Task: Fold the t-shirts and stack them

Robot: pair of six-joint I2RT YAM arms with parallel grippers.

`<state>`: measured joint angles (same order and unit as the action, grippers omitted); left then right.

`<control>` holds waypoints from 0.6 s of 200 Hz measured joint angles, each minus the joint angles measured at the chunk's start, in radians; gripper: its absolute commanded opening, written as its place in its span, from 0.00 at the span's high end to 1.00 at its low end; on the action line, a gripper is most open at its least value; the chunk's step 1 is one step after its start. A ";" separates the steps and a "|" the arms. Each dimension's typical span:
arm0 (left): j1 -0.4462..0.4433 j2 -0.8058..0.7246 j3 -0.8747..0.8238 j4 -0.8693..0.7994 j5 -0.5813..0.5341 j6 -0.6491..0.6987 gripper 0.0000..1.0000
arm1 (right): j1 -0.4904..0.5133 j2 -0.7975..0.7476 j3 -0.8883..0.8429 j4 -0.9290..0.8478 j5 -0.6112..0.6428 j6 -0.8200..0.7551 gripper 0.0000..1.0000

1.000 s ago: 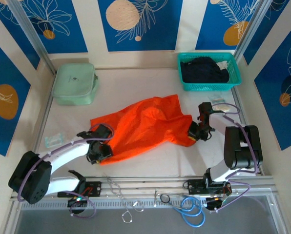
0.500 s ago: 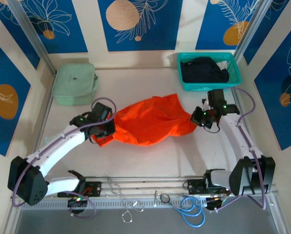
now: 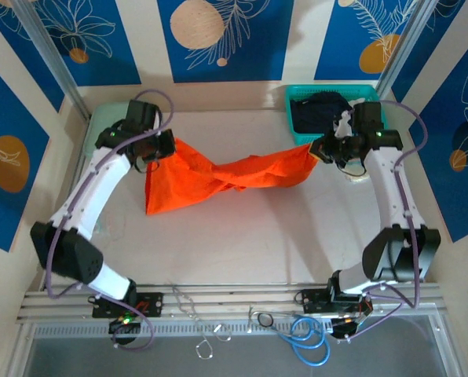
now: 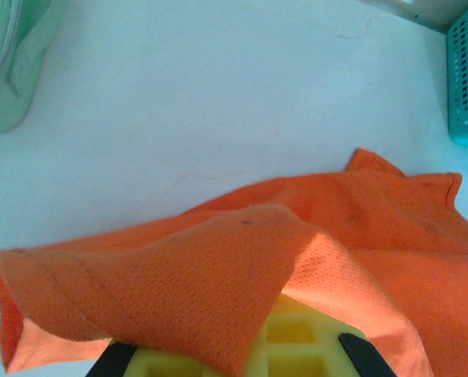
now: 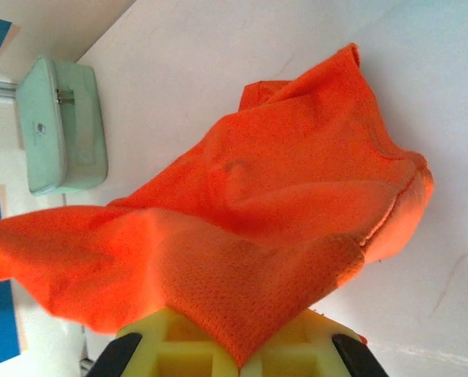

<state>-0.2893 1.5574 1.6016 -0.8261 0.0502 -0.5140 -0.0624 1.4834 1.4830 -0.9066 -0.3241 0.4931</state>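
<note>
Orange t-shirt (image 3: 226, 177) hangs stretched over the counter (image 3: 242, 236); left hand (image 3: 167, 147) pinches one end, right hand (image 3: 320, 151) pinches the other.

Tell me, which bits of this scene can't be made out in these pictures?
Left wrist view: the orange t-shirt covers the tips of the left tool.
Right wrist view: the same cloth covers the tips of the right tool.
Top view: the black t-shirt, bunched in the teal basket, sits partly behind the right arm.
</note>
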 measured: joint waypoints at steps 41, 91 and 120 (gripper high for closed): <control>0.013 0.148 0.303 -0.036 0.073 0.061 1.00 | -0.035 -0.005 0.040 0.000 -0.042 0.000 1.00; 0.005 0.148 0.499 -0.048 0.219 0.103 1.00 | -0.115 -0.216 -0.186 0.056 -0.079 0.000 1.00; -0.032 0.029 0.299 -0.036 0.257 0.105 1.00 | -0.108 -0.293 -0.358 0.076 -0.123 0.000 1.00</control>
<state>-0.3218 1.5860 1.9003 -0.8623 0.3069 -0.4088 -0.1707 1.1900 1.1248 -0.8303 -0.4469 0.4934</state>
